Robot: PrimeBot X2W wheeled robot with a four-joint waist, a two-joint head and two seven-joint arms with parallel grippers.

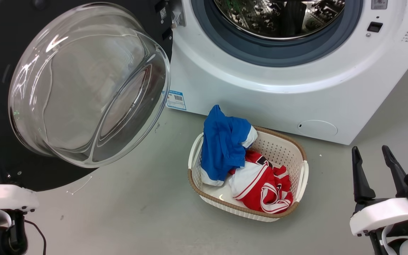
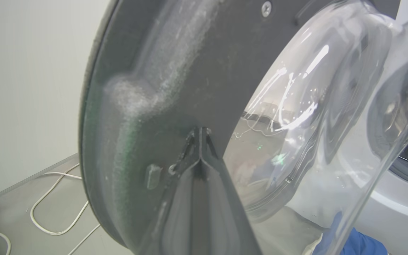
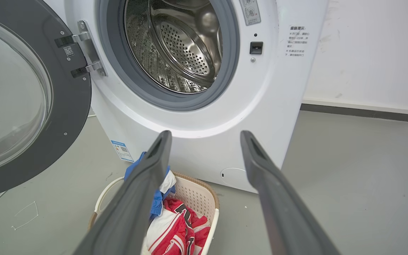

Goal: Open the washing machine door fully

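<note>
Grey floor [image 1: 136,212] lies under the washing machine [image 1: 260,95], its washing machine door [image 1: 87,85] swung wide to the left on its hinge, with the left gripper [image 2: 199,131] pinched closed, tips at the door's dark inner face, and the right gripper [image 1: 370,149] spread empty right of the laundry basket [image 1: 301,177].

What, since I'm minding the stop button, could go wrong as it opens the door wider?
The left gripper is shut, its tips at the smooth inner face of the washing machine door, beside the glass bowl; pushing there, they could slide onto the glass. The laundry basket stands on the floor close before the washing machine; rolling forward might bump it.
</note>
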